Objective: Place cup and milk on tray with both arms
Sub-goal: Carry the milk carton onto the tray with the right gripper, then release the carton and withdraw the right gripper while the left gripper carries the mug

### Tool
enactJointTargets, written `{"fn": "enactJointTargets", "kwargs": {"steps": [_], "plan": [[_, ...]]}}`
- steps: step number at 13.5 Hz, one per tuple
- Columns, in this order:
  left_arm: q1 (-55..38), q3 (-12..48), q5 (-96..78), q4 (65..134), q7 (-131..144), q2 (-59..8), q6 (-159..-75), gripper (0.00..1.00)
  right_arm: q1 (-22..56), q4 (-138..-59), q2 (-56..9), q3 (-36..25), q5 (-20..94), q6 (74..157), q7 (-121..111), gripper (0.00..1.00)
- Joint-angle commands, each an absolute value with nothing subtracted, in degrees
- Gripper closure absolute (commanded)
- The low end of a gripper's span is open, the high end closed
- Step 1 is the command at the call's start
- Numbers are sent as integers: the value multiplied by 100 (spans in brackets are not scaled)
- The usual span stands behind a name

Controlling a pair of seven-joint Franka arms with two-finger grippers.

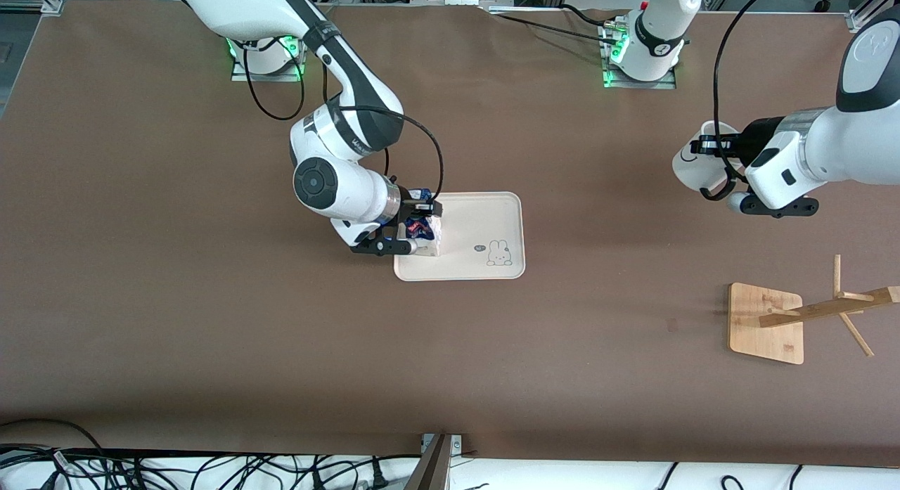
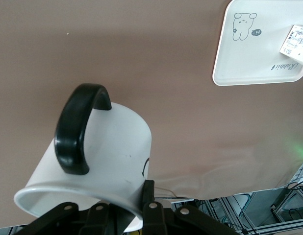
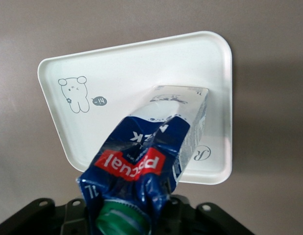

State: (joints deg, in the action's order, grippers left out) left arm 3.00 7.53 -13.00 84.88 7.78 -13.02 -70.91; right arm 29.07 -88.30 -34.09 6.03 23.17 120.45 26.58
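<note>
With fingers [image 2: 149,196] around cup [image 2: 97,152] rim

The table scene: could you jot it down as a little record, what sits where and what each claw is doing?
tray: flat on the table, bunny drawing on it
milk: standing on the tray, at the end toward the right arm
right claw: over the tray, around the milk's top; cannot tell if it has let go
cup: off the tray, held up in the air over bare table at the left arm's end
left claw: shut on the cup's rim
bamboo stand: nearer the front camera than the cup, nothing on it
</note>
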Motion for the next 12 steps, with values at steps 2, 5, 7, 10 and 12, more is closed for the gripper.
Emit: {"fn": "enactJointTargets", "kwargs": {"steps": [2, 5, 7, 10, 12], "plan": [[255, 756, -1178, 8262, 861, -1380, -6935, 100, 2900, -8771, -3366, 633, 2373, 12015, 2602, 0], [246, 765, -1178, 8262, 870, -1380, -6935, 100, 2918, -8771, -3007, 633, 2364, 11734, 2637, 0], [72, 756, -1169, 8262, 1001, -1380, -6926, 100, 2900, -8771, -2639, 580, 2355, 11445, 2637, 0], [-201, 756, -1195, 8270, 1353, -1380, -6926, 100, 2900, -8754, -1988, 221, 2277, 10865, 2628, 0], [-360, 747, -1248, 8340, 1380, -1397, -6908, 100, 2900, -8423, -1715, -78, 1901, 10164, 2575, 0]]}}
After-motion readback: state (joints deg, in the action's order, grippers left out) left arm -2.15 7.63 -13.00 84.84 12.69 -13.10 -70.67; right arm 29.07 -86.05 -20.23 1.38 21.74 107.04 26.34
